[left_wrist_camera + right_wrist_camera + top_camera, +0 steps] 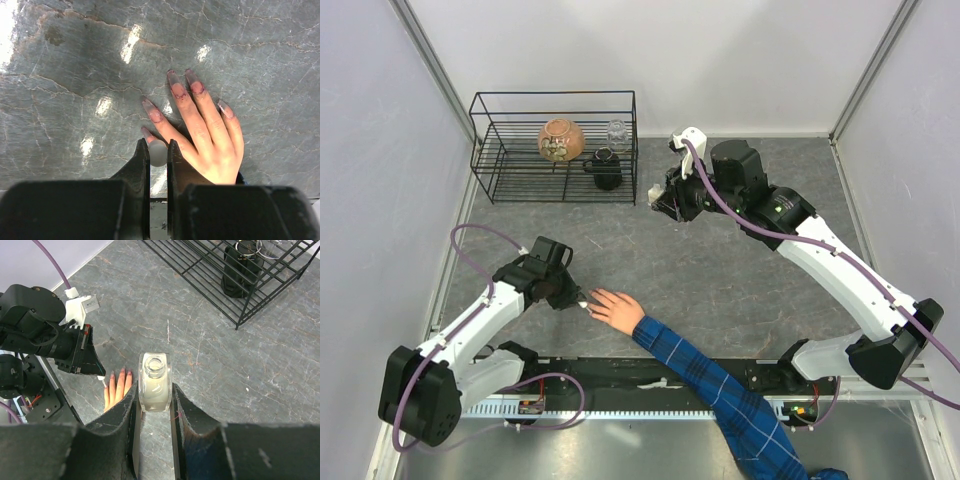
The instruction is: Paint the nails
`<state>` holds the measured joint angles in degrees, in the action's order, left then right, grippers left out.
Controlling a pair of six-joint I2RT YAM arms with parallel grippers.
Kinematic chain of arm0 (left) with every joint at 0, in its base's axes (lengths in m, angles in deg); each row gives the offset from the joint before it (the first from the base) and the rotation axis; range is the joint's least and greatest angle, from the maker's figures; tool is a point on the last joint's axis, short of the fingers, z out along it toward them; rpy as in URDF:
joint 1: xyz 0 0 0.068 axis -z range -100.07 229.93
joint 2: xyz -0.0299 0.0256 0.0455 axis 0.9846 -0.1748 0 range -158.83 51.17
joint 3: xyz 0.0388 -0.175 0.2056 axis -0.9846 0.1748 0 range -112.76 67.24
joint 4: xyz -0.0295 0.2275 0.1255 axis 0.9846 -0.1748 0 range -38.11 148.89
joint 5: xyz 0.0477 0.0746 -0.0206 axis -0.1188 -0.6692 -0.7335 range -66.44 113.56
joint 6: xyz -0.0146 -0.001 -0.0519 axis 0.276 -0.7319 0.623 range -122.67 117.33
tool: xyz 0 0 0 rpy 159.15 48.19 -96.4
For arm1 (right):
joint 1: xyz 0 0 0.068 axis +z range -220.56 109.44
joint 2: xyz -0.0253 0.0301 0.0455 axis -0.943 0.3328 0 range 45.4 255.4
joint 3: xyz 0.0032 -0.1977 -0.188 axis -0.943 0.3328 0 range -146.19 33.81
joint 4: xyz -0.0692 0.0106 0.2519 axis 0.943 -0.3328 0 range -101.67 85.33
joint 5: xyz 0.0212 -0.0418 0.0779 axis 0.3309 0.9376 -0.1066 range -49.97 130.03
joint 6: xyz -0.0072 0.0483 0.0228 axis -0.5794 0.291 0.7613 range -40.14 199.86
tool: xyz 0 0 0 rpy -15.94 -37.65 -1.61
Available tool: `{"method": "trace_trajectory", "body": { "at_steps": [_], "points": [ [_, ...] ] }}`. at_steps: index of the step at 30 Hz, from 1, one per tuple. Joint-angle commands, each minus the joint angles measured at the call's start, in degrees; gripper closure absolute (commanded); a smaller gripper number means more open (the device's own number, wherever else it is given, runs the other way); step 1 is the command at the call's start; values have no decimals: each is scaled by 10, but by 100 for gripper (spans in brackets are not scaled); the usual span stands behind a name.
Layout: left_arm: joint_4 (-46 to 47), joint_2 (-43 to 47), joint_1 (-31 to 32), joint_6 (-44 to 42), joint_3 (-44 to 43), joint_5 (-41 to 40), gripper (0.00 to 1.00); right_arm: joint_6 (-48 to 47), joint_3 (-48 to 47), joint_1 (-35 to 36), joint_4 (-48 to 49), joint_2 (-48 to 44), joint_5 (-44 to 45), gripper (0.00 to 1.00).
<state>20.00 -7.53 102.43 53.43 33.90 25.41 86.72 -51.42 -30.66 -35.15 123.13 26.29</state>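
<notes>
A bare hand (617, 308) in a blue plaid sleeve (720, 395) lies palm down on the grey stone table. Its long nails (178, 90) are smeared purplish. My left gripper (582, 300) is at the hand's left edge, shut on a small white cap (158, 152) just behind the nail of the outermost finger (146, 132). A thin brush under the cap reaches to that nail. My right gripper (658, 200) hovers farther back, shut on a clear, uncapped bottle (155, 381) of pale liquid. In the right wrist view, the hand (118, 387) and left gripper (95, 371) lie below.
A black wire rack (555, 150) stands at the back left with a brown bowl (561, 139), a glass jar (617, 131) and a dark cup (606, 168). Pale walls close in three sides. The arm bases' rail (650, 385) runs along the near edge.
</notes>
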Motion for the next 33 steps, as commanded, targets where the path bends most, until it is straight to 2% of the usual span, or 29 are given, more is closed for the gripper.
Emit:
{"method": "trace_trajectory", "body": {
  "at_steps": [1, 33],
  "points": [
    [6, -5, -4, -17, 2, 1, 98, 5, -11, -4, 17, 1, -10, 100],
    [7, -14, -11, -19, 6, -2, 98, 7, -9, -11, 18, 8, -20, 100]
  ]
}}
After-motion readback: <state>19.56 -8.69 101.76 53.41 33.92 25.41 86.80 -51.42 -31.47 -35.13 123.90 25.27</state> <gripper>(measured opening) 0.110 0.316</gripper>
